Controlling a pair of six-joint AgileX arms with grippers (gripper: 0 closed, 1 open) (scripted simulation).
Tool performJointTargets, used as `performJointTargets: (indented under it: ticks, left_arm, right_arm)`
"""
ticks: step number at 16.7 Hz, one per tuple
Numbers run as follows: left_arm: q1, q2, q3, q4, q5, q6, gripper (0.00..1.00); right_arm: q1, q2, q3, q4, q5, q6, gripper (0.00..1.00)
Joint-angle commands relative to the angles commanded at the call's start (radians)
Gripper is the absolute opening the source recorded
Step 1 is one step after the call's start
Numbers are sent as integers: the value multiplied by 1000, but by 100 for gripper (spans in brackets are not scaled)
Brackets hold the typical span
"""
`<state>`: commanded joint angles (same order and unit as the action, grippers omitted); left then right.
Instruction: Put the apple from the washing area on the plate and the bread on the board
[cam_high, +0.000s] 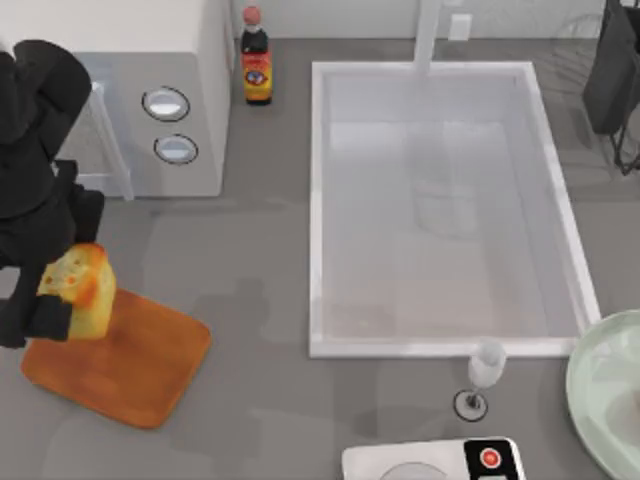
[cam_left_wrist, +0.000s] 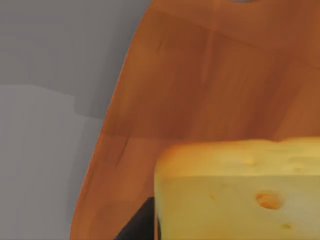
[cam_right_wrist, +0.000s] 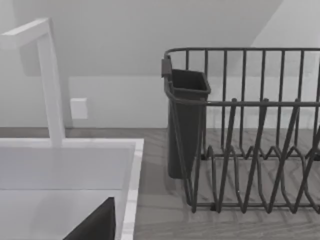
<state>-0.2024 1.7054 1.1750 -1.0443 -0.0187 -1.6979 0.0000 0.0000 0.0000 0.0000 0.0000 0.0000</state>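
Cube-shaped porous bread (cam_left_wrist: 240, 192) in left gripper (cam_high: 62, 300); below, smooth wooden board (cam_high: 130, 365).

Overhead view; two close wrist views

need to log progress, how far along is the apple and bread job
Only the apple looks finished. In hand: the left gripper holds the golden-yellow cube of bread over the orange-brown wooden cutting board, not yet released. Done: no red apple can be seen in the white rectangular sink basin, but a sliver of one shows on the visible part of the pale mint-green plate. The right arm is out of the top view.
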Motion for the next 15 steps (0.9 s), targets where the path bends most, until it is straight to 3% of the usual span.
performJointTargets:
  ticks: [15]
  left_arm:
    - [-6, 62, -117, 182, 0, -3, 0]
  right_arm:
    - [0, 0, 0, 0, 0, 0, 100]
